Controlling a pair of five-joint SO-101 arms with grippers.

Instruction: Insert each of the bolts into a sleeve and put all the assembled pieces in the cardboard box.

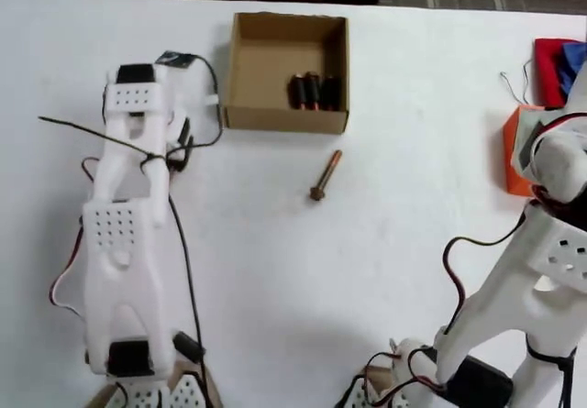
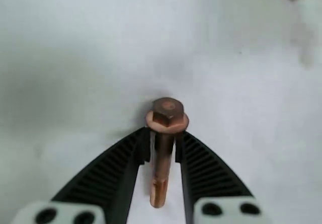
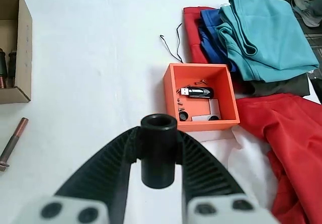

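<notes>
My left gripper [image 2: 162,144] is shut on a copper bolt [image 2: 164,128], gripping its shank just under the hex head above the white table. My right gripper [image 3: 158,146] is shut on a black sleeve [image 3: 158,158], held upright with its bore showing. A second copper bolt [image 1: 325,175] lies loose on the table just in front of the cardboard box [image 1: 248,69]; it is the bolt [image 3: 12,144] in the right wrist view too. Inside the box lie assembled dark pieces [image 1: 312,91]. The left arm [image 1: 128,225] stands left of the box, the right arm [image 1: 541,280] at the far right.
An orange tray [image 3: 171,95] with small parts sits on the table's right side, beside folded red, blue and teal cloths [image 3: 266,38]. Black and red cables [image 1: 188,270] trail along the left arm. Bare white table [image 1: 303,289] lies between the arms.
</notes>
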